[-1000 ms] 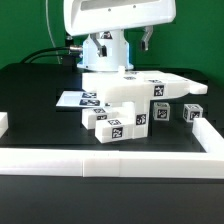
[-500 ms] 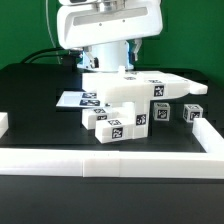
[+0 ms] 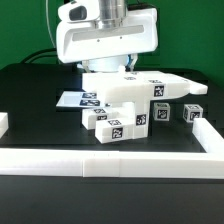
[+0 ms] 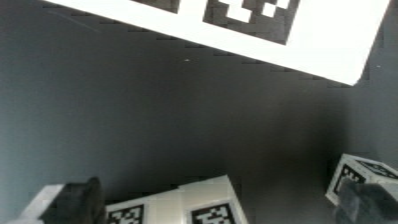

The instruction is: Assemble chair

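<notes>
The Panda arm's gripper (image 3: 104,68) hovers just behind the chair (image 3: 130,100), its jaws spread wide with nothing between them. In the wrist view both dark fingers show, over black surface (image 3: 30,100) and white tagged blocks. The chair sits mid-surface as a cluster of white tagged blocks under a flat top slab, just beside the marker board (image 3: 72,99) and short of the front border rail (image 3: 110,160). Its long axis runs across the exterior view, with the slab's tapered end pointing to the exterior view's right. A loose tagged block (image 3: 190,113) stands near that end. The risk from here appears to be a descent that catches the slab's edge with a wide-set finger, tipping or sliding the loosely joined pieces toward the marker board. A grip taken off the slab's middle could also twist it out of line.
</notes>
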Robot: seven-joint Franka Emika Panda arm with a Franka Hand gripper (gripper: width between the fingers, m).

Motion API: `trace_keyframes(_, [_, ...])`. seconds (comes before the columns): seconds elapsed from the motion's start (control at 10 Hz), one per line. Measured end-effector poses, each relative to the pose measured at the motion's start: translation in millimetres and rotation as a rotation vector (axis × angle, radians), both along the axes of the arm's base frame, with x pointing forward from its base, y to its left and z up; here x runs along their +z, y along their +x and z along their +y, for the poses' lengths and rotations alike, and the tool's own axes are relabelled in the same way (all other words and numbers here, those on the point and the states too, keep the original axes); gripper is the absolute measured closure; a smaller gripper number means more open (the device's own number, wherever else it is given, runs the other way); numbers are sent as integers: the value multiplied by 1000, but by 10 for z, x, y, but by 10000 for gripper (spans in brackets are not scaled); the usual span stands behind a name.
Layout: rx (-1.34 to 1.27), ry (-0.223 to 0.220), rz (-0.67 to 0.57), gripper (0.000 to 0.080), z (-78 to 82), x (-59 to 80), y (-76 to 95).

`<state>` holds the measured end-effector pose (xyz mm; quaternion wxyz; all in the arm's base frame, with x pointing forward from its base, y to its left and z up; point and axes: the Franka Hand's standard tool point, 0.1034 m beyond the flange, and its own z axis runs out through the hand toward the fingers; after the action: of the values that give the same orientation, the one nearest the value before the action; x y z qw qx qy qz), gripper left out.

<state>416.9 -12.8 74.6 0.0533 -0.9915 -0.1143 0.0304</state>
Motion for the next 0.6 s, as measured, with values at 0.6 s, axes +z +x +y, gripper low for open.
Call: trace_keyframes(0.6, [16, -10, -37, 151, 46, 28, 542])
